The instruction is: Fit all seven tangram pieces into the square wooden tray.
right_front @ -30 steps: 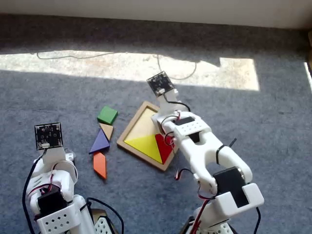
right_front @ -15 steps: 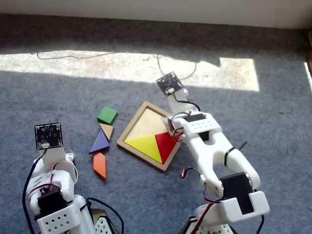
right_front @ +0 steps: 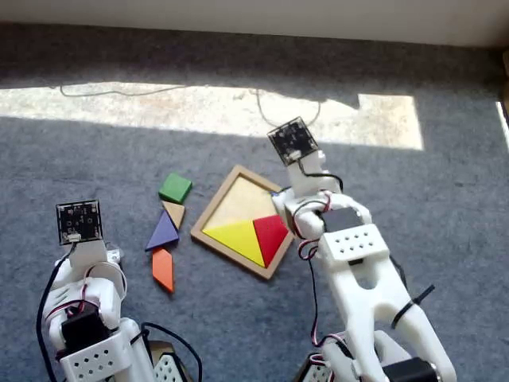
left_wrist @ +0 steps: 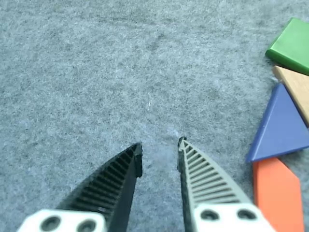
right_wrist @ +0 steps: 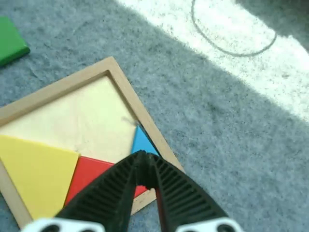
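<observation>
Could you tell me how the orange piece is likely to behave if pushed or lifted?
The orange piece looks flat and rigid, so it probably won't bend, roll or tip. The fuzzy carpet would likely drag on it when pushed.

The high view looks down on the whole tray [right_front: 215, 199] from far above. The right wrist view shares the tray's corner, close up; the left faces carpet [left_wrist: 96, 72] beside it.
</observation>
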You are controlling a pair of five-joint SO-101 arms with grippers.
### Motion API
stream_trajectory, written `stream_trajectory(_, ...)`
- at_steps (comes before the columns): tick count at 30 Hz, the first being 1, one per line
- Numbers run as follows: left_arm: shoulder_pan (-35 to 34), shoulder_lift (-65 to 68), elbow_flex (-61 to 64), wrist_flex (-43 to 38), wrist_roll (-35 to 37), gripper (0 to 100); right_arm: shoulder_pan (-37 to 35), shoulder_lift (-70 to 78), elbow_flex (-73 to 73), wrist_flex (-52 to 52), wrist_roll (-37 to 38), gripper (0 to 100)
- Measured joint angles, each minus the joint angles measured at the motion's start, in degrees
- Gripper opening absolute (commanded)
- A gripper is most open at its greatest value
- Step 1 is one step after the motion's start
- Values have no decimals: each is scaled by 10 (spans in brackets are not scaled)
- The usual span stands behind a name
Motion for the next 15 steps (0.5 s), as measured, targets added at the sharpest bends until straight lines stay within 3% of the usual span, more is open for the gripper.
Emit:
stream_trajectory(10,0,0,-7,0,0,216,62,-43,111,0,-10,7)
stream_trajectory(15,1,1,-35,0,-24,246,121,-43,111,0,-102,7)
